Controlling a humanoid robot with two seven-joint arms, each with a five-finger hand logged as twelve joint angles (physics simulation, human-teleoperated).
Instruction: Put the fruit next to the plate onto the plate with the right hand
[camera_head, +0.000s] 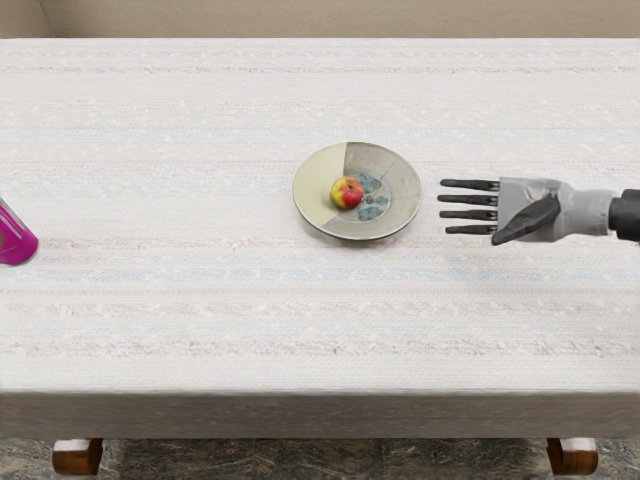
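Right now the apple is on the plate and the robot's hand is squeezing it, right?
Not quite. The apple is on the plate, but the right hand isn't squeezing it: the head view shows it open, beside the plate and holding nothing.

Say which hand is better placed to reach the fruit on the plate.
Right. The right hand is open just right of the plate, its fingers pointing toward the fruit. The left hand is out of view.
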